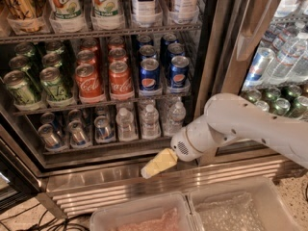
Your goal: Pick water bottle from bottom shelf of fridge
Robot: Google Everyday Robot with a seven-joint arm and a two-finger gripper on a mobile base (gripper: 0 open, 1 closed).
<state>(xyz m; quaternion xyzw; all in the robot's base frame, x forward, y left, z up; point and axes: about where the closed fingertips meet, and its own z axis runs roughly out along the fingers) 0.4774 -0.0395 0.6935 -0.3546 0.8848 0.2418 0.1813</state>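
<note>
The fridge (pixel 211 57) stands open, with shelves of cans and bottles. On the bottom shelf (pixel 106 148) three small clear water bottles with white caps stand side by side (pixel 126 124), (pixel 150 121), (pixel 175 115). Silver-blue cans (pixel 77 131) stand to their left. My gripper (pixel 146 172), with yellowish fingers, hangs below and in front of the shelf's edge, just under the middle and right bottles. It is open and empty and points down-left. My white arm (pixel 240 121) comes in from the right.
Green, red and blue cans (pixel 120 78) fill the shelf above. Tall labelled bottles (pixel 144 4) stand higher up. The steel base grille (pixel 120 186) lies under the gripper. Two clear plastic bins (pixel 202 213) sit at the bottom. A second cooler section (pixel 279 66) is on the right.
</note>
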